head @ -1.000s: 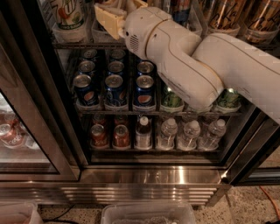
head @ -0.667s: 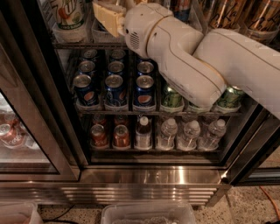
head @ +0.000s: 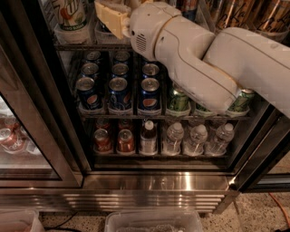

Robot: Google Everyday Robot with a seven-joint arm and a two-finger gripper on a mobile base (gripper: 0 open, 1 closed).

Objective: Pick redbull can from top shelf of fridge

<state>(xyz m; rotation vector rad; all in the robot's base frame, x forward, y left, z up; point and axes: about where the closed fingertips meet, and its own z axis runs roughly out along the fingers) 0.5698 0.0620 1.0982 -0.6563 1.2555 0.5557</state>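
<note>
My gripper [head: 110, 17] is at the top of the camera view, reaching into the fridge [head: 41, 113] at the top shelf [head: 77, 46], among its clear plastic bins [head: 68, 35]. My white arm [head: 204, 59] crosses from the right and hides much of that shelf. A blue-and-silver can that may be a redbull can [head: 186, 6] shows just right of the wrist, cut off by the frame edge. I cannot tell whether the gripper touches any can.
A tall white-and-green can [head: 70, 11] stands left of the gripper. Gold cans [head: 253, 16] are at the top right. Pepsi cans [head: 120, 88] and green cans [head: 178, 100] fill the middle rack, red cans and bottles [head: 174, 138] the lowest. A plastic bin [head: 154, 222] sits on the floor.
The gripper and wrist have shifted slightly upward at the top shelf. The cans and bottles have not moved.
</note>
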